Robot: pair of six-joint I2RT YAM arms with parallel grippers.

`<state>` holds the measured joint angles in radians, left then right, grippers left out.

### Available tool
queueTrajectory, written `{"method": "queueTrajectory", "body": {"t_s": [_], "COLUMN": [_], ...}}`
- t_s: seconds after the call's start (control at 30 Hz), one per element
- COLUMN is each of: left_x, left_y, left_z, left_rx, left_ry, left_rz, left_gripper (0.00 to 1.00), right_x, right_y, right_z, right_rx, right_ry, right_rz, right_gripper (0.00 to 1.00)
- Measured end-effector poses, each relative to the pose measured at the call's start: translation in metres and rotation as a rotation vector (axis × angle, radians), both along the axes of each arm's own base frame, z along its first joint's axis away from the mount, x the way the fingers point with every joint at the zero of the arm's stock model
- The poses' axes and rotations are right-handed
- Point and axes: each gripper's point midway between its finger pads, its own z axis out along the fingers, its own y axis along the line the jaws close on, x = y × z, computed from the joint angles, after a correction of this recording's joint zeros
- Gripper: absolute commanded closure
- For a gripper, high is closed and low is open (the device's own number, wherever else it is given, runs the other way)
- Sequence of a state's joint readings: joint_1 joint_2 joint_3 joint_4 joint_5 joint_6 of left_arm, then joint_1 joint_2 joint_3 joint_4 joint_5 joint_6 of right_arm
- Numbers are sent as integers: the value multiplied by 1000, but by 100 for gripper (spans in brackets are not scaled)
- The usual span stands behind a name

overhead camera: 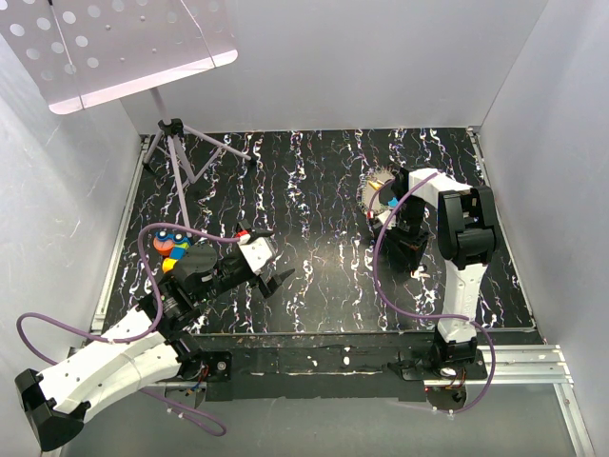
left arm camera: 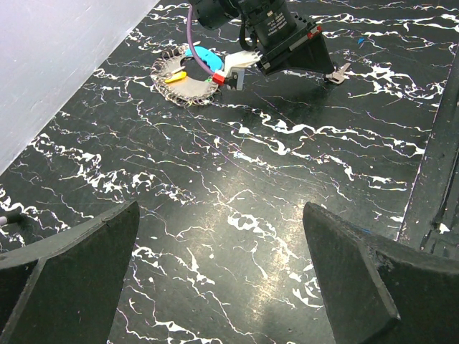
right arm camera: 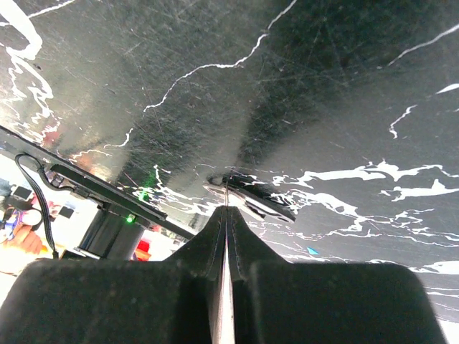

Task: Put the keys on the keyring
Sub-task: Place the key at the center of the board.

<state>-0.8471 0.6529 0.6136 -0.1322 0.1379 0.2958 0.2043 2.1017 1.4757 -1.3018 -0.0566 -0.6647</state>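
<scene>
Black, white-veined marble table [overhead camera: 324, 190]. Your small silvery keys lie on the table, apparently unthreaded; other blue and yellow things lie in a round frilled dish [left arm camera: 168, 89]. Right hand [right arm camera: 226, 218] is pinched shut at the keys. Left hand [left arm camera: 221, 211] is wide and empty. All threading is left.
</scene>
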Motion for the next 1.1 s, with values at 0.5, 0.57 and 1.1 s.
{"method": "queueTrajectory", "body": {"t_s": [0.5,0.57,1.1], "left_x": [0,0,0], "left_y": [0,0,0], "left_z": [0,0,-1], "left_rx": [0,0,3], "left_ry": [0,0,2], "left_rz": [0,0,0], "left_gripper": [2,2,2], "right_x": [0,0,9], "right_y": [3,4,7], "right_z": [0,0,4], "right_rx": [14,15,28], "right_ry": [3,3,-28], "right_rz": [-10,-10,-15], "right_gripper": [79,76,56]}}
